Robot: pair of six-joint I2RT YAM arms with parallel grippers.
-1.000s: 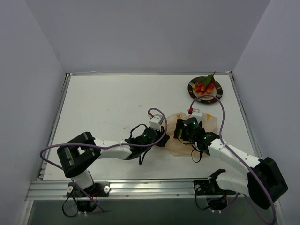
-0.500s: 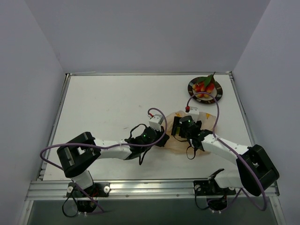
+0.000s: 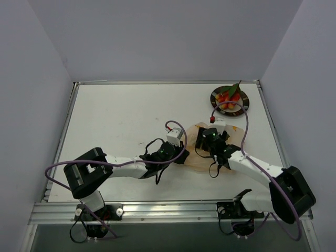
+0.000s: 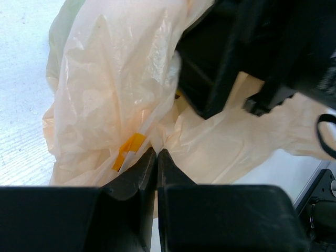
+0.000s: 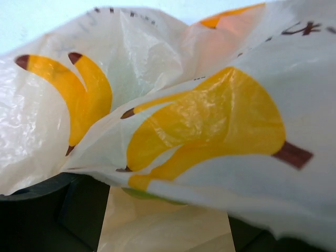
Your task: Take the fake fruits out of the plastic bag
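The pale peach plastic bag [image 3: 195, 161] lies crumpled between the two arms. My left gripper [image 4: 156, 150] is shut on a fold of the plastic bag [image 4: 115, 89] at its left edge. My right gripper [image 3: 206, 143] is pushed into the bag's mouth. In the right wrist view the bag [image 5: 220, 121], printed with yellow bananas, drapes over my right gripper [image 5: 168, 210] and hides its fingertips. The jaws stand apart there, with a sliver of a green fruit [image 5: 152, 193] between them. A cluster of red berries [image 3: 229, 97] with a green leaf lies on the plate.
The round dark-rimmed plate [image 3: 214, 100] sits at the table's far right corner, behind the bag. The right arm's black body [image 4: 236, 52] fills the upper right of the left wrist view. Purple cables loop over both arms.
The right arm has shifted, carrying its gripper a little farther up and left into the bag. The left gripper has kept its pinch on the bag and stayed put.
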